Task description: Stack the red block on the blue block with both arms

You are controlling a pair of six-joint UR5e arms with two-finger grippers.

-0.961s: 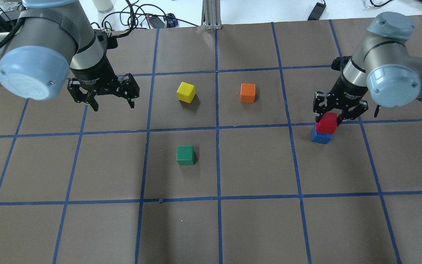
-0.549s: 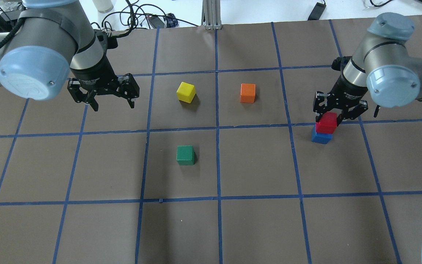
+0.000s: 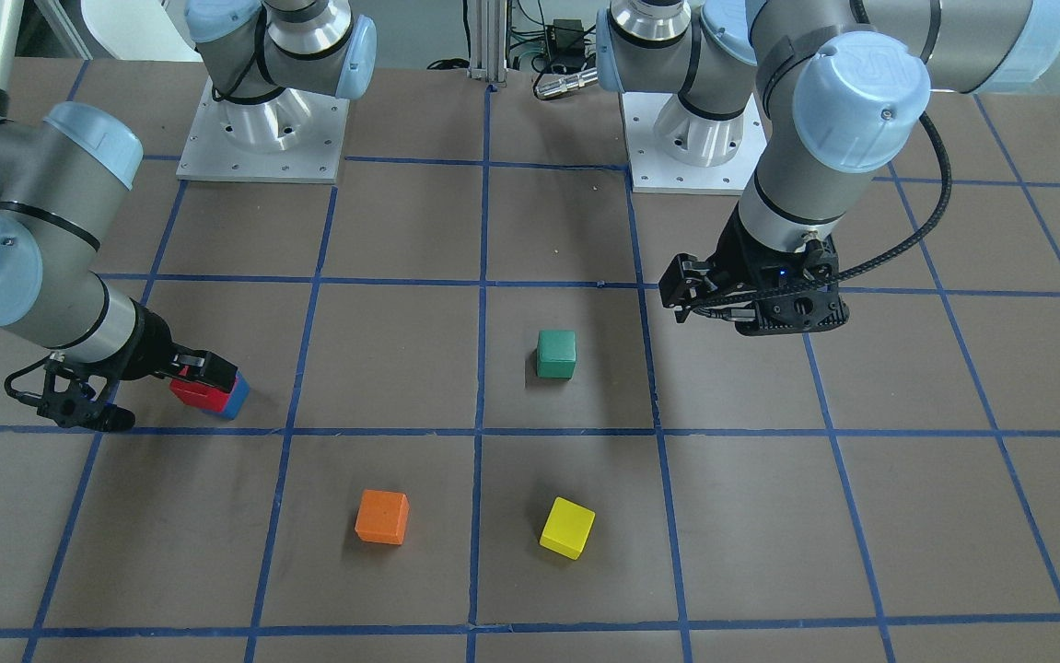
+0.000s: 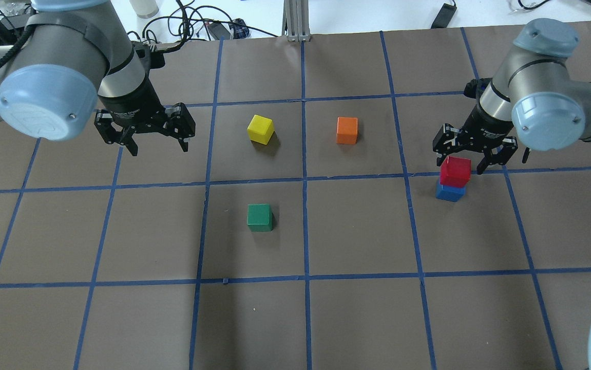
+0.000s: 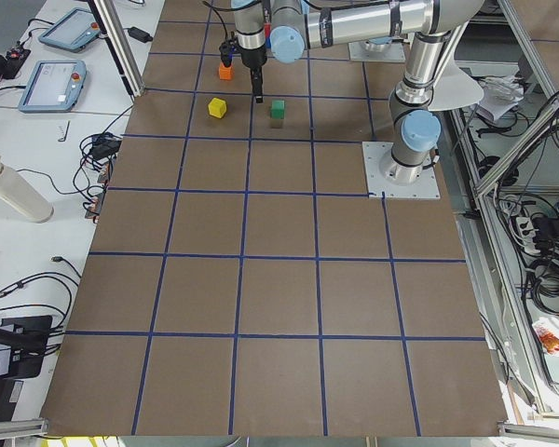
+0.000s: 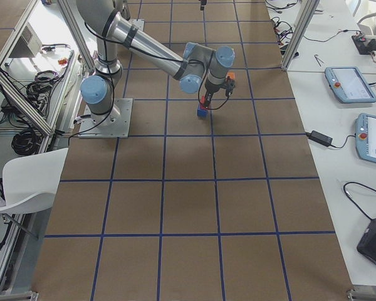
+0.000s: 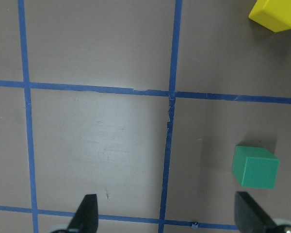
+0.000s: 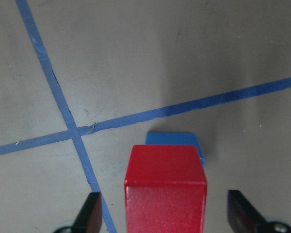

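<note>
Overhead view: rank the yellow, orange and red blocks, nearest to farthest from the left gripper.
From the left gripper:
1. yellow block, just left of centre.
2. orange block, just right of centre.
3. red block, far right, on the blue block.

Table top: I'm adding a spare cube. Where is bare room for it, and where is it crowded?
Bare: on the brown table, the row of squares nearest the overhead camera, and the square between the small green cube and the red block stacked on the blue block. Crowded: that stack, straddled by the open right gripper.
</note>
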